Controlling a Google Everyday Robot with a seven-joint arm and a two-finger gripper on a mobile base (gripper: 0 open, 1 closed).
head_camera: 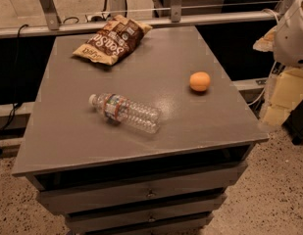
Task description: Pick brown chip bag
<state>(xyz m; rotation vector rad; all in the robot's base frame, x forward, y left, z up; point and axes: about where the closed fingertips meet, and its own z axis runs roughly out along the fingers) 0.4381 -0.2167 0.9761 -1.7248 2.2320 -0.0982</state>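
Gripper (284, 96) hangs beside the table's (67, 131) right edge, open, well apart from the brown chip bag (112, 40); 1 orange (200, 81) lies between, 1 clear bottle (125, 112) nearer front.

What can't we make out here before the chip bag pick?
- Gripper: only partly in view, cut by the right edge.
- Brown chip bag: its lettering is too small to read fully.
- Water bottle: fill level unclear through clear plastic.
- Drawers: insides hidden in shadow.
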